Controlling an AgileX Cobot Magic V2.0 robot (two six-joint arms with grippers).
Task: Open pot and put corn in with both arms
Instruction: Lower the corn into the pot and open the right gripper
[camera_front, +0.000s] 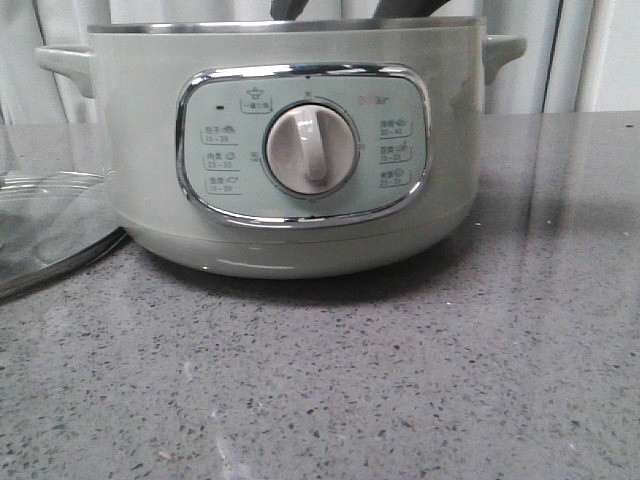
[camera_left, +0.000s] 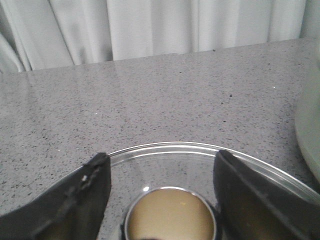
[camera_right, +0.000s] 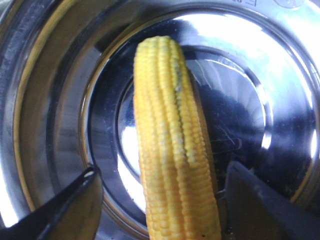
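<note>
The pale sage-green pot (camera_front: 280, 150) stands open in the middle of the table, its dial facing the camera. The yellow corn (camera_right: 172, 145) lies inside on the pot's shiny steel bottom (camera_right: 240, 100). My right gripper (camera_right: 163, 170) is down in the pot, open, with one finger on each side of the cob and a gap on both sides. My left gripper (camera_left: 162, 156) is open over the glass lid (camera_left: 170, 148), its fingers on either side of the lid's round knob (camera_left: 170, 215) without touching it.
The glass lid (camera_front: 50, 225) lies flat on the grey speckled table (camera_front: 400, 380), left of the pot. Dark arm parts (camera_front: 410, 8) show above the pot's rim. White curtains hang behind the table.
</note>
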